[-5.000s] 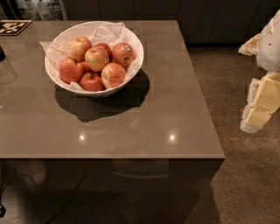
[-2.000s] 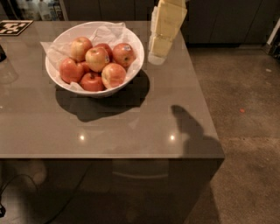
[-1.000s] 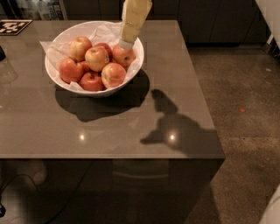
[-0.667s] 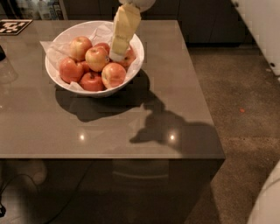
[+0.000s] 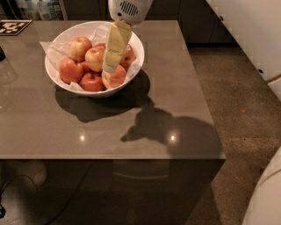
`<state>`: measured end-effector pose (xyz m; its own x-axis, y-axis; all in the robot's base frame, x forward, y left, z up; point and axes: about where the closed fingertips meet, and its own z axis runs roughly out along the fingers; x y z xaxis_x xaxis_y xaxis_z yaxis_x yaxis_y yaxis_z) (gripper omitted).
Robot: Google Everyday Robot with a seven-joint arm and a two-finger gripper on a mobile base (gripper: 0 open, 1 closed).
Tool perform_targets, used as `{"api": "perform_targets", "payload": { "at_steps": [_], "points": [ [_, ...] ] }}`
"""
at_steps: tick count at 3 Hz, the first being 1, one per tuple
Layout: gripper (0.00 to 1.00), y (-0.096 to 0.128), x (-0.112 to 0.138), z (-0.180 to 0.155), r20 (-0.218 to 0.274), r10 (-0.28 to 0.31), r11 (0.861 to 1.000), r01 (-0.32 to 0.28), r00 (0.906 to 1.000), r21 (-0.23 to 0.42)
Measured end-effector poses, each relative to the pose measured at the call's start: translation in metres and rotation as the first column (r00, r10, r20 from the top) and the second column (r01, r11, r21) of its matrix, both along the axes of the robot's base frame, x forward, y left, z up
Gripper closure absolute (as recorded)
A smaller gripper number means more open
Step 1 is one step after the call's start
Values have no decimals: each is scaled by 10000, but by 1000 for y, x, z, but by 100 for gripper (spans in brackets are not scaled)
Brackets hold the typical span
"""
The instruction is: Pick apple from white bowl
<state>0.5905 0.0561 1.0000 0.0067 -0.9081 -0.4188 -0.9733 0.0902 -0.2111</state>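
A wide grey-brown surface (image 5: 52,132) fills most of the view, seen from above and in front, with dark speckled floor (image 5: 237,110) to its right. The robot's white arm (image 5: 128,9) reaches in from the top edge, and its shadow (image 5: 175,132) lies across the near right part of the surface. Toward the back left sits the white bowl (image 5: 139,46), lined with crumpled paper (image 5: 52,49) and holding a heap of apples (image 5: 95,57), six or so. The cream-coloured hand (image 5: 109,68) hangs tilted over the bowl's right half, its tip low among the fruit. I cannot tell whether it is open or closed, and nothing appears to be gripped. The tip is at or just above the apple (image 5: 117,80), the pale yellow-orange one at the front right of the heap, beside the bowl's near rim. Whether they touch cannot be made out.

I judge this to be the reach-in step, with the grasp not yet made. The next move calls for settling the hand squarely around that apple, closing on it, then lifting straight up.

In the way: a redder apple (image 5: 91,81) touches it on the left, a darker apple (image 5: 129,56) sits just behind, and the paper could snag. A black-and-white marker tag (image 5: 12,26) lies at the far left corner, well apart.
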Motion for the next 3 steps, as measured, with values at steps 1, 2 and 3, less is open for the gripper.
{"api": "perform_targets", "payload": {
  "at_steps": [1, 2, 3],
  "points": [
    [0, 21, 7, -3, -56, 191, 9997, -190, 9998, 131],
    [0, 62, 30, -9, -323, 691, 9975, -687, 9971, 146],
    [0, 66, 35, -8, -245, 676, 9974, -670, 9974, 265]
  ]
}}
